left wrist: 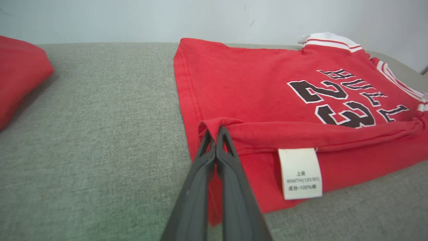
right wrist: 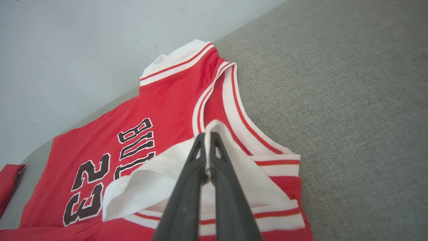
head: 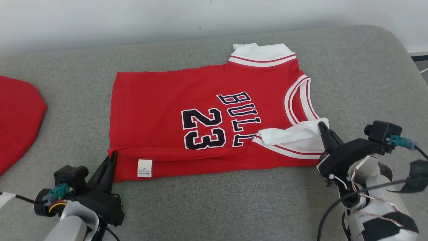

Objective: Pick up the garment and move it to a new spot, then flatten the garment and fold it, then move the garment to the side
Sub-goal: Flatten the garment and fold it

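Observation:
The garment (head: 160, 110) is a red basketball jersey with "BULLS 23" and white trim, lying sideways on a grey cushion, its near long edge turned over onto itself. My left gripper (head: 113, 157) is shut on the jersey's folded hem corner (left wrist: 214, 125), beside a white care label (left wrist: 300, 172). My right gripper (head: 322, 126) is shut on the white sleeve trim (right wrist: 207, 129) at the jersey's near right corner, with that flap lifted and folded over the print.
A second red cloth (head: 16, 117) lies at the cushion's far left edge. The grey cushion (head: 234, 201) has bare room in front of the jersey and to its right. A pale wall (head: 133, 16) runs behind the cushion.

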